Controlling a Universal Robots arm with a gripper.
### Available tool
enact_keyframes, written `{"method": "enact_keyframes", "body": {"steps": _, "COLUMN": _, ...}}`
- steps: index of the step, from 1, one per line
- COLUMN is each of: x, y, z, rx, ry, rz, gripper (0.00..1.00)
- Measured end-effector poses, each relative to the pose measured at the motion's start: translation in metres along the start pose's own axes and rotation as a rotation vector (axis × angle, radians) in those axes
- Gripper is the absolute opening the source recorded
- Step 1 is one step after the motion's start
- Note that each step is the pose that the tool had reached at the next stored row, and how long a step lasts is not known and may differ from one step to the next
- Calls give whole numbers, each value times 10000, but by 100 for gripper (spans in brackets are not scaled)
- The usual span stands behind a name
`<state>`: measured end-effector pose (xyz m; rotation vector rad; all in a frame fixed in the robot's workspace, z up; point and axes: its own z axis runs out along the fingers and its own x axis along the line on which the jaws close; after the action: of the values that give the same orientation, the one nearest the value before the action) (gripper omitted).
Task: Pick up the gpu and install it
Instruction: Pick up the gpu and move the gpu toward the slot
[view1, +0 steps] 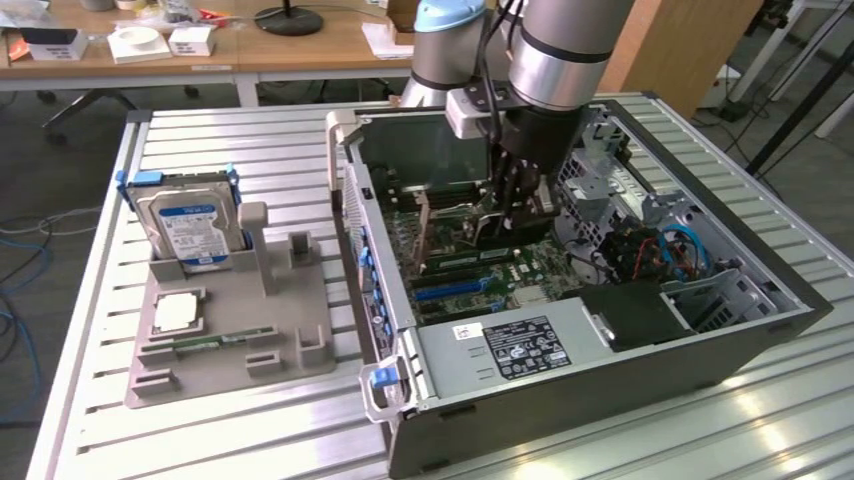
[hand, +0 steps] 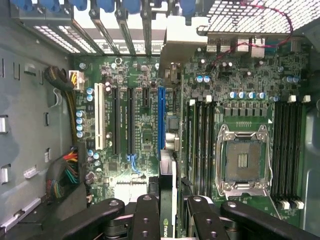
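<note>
The gpu (hand: 169, 185) is black with a pale edge, the motherboard (hand: 145, 135) green with a blue slot (hand: 161, 120) and a white slot (hand: 99, 117), the drive (view1: 171, 190) silver with a blue label (view1: 187, 228).

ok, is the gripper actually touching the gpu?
Touching. Wrist view: the gripper has the gpu clamped edge-on, with a finger pressed against each face.

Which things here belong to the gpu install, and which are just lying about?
Job: gpu, held in the tool; blue motherboard slot; open computer case.
Lying about: hard drive, silver chip, memory stick, grey holder tray.
</note>
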<state>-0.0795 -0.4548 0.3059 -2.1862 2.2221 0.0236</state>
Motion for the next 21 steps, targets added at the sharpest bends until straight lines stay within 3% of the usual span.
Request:
{"method": "enact_keyframes", "body": {"steps": 3, "x": 0, "y": 38, "z": 0, "rx": 5, "ry": 0, "rz": 1, "gripper": 26}}
{"method": "enact_keyframes", "body": {"steps": 21, "x": 2, "y": 49, "z": 61, "rx": 4, "ry": -1, "rz": 3, "gripper": 26}}
